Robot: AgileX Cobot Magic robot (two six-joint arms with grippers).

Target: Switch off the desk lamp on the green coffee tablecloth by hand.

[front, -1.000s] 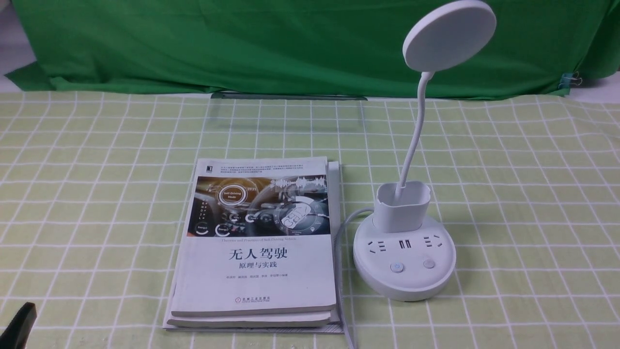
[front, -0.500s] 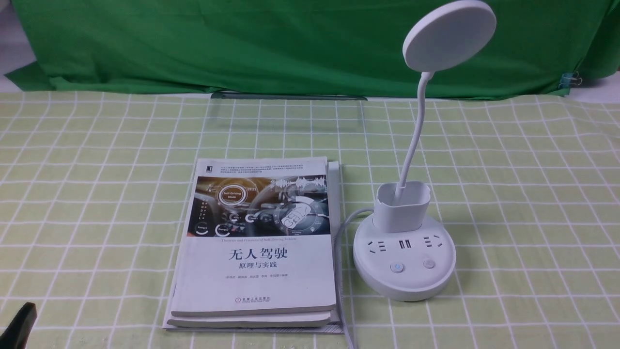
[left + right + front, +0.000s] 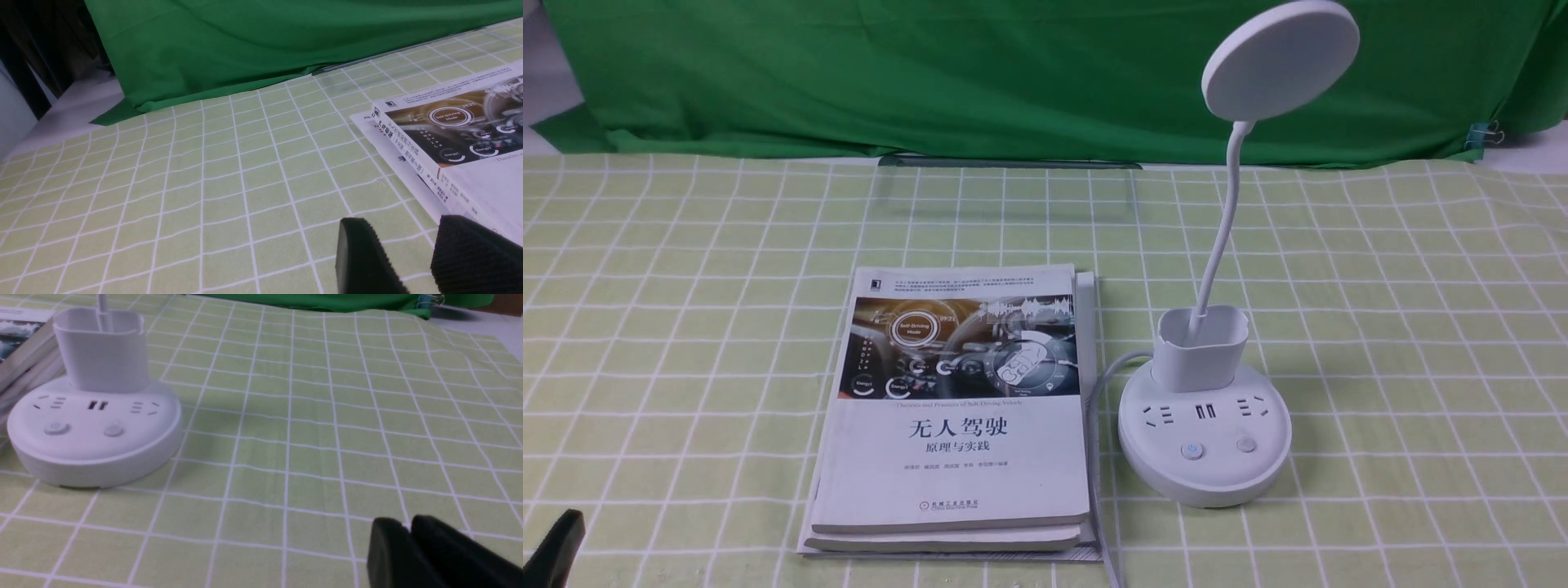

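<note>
Front view first: the desk lamp (image 3: 1205, 433) sits on the green coffee tablecloth (image 3: 1405, 367), about 4 o'clock from the middle of the frame, with the books (image 3: 956, 457) just beside it at its 9 o'clock. Its long axis is basically the neck (image 3: 1227, 220), going up from the cup holder and leaning toward 1 o'clock. The power-marked button (image 3: 1192, 451) is on the near part of the base, roughly 6 o'clock, with the plain one (image 3: 1246, 443) at its 3 o'clock. Only a black fingertip of the left arm pokes in down at 8 o'clock, well apart from the lamp.

Left wrist view: the left gripper (image 3: 392, 249) has its fingers apart, nothing between them. Books in sight, no lamp, so I'd call this the farther arm.

Right wrist view: the right gripper (image 3: 395, 539) has its fingertips very close together, a sliver of a gap at most, holding nothing. Lamp base is in sight and clear of the fingers. This arm looks nearer, so my guess is it reaches off toward 10 or 11 o'clock on the table, then presses down from above.
</note>
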